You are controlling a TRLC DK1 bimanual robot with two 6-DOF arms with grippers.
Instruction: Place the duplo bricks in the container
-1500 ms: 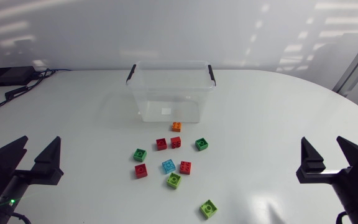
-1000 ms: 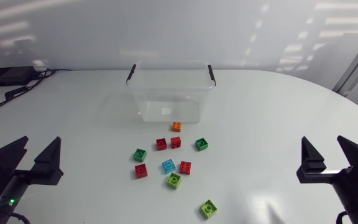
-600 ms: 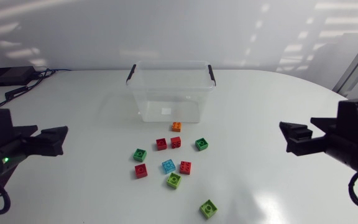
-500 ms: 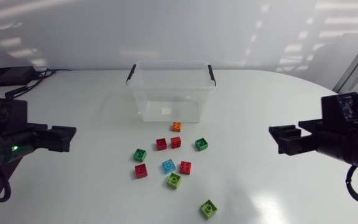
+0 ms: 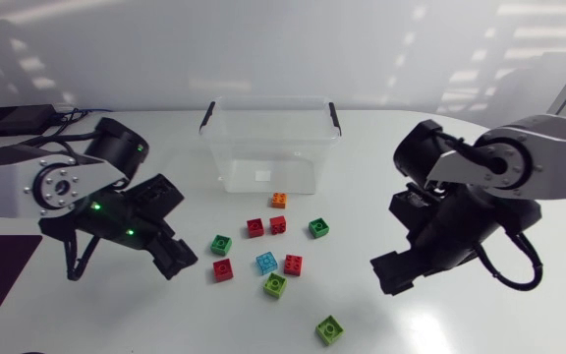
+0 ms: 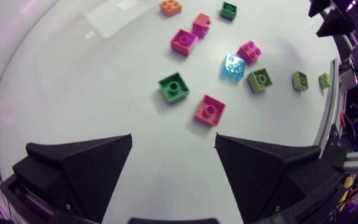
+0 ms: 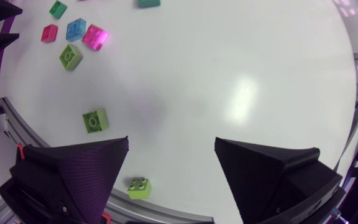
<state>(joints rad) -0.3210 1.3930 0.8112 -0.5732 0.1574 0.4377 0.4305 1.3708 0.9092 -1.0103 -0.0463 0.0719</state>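
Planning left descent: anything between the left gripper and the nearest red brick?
Nothing visible. Only bare table lies between the open left gripper and the red brick ahead; the dark green brick sits beside it, apart.

Bricks (image 5: 265, 262) close-set before container (image 5: 270, 138); bare table (image 5: 362, 187) both sides; lone green brick (image 5: 329, 329) apart.

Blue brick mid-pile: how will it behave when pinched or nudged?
The blue brick looks like rigid plastic: probably stiff and light. Squat and flat-based, it should slide, not tip. The red brick beside it may get shoved along.

Green brick (image 7: 148, 2) (partly off-frame)
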